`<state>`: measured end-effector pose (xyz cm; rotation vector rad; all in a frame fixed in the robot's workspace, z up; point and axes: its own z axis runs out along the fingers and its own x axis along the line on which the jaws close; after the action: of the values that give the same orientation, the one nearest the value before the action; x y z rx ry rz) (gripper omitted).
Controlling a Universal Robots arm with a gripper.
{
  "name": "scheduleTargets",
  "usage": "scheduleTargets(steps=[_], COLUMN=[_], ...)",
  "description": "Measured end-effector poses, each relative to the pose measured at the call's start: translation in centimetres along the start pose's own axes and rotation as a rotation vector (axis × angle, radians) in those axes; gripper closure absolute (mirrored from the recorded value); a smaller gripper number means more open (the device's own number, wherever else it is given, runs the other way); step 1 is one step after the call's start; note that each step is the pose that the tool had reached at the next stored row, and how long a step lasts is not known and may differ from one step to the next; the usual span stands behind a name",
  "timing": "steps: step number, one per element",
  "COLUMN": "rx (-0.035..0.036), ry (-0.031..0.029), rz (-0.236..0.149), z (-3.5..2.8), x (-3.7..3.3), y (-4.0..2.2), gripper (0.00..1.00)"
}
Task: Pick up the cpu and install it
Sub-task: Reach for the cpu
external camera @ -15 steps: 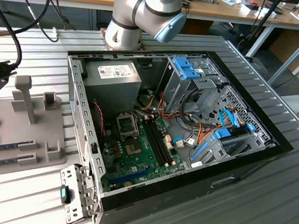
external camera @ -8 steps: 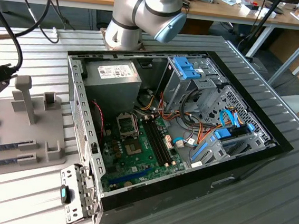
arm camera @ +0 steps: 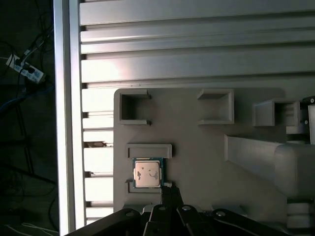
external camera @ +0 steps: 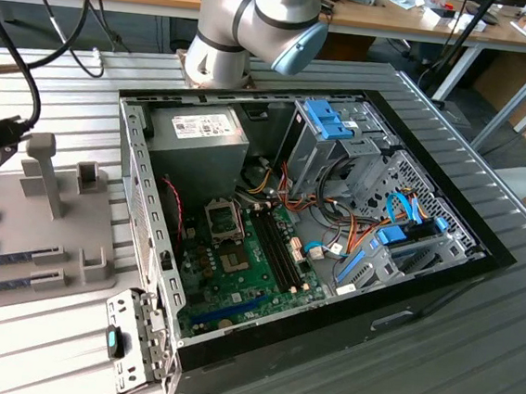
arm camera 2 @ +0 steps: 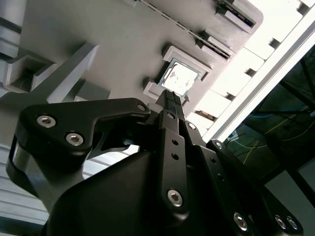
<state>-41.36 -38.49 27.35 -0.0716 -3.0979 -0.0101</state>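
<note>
The cpu [arm camera: 147,173] sits flat in its little pocket on the gray tray [arm camera: 206,147], at the exterior view's left of the open computer case [external camera: 135,175]. The gripper [arm camera 2: 170,97] hangs just beside the cpu, its two fingers pressed together, holding nothing.

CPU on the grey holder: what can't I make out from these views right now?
- Second wrist view: glare washes out the top of the cpu, and the gripper covers part of one edge.
- First wrist view: contact between gripper and cpu is unclear where they meet.
- Exterior view: the picture's left edge cuts the cpu; the socket is too small to tell open or closed.
</note>
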Motion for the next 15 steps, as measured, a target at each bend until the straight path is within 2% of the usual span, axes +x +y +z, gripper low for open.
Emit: scheduleTargets(steps=[15], rx=[0.0000], ry=[-0.0001], rz=[0.000], z=[0.61], x=[-0.03], y=[0.00], gripper=[0.89])
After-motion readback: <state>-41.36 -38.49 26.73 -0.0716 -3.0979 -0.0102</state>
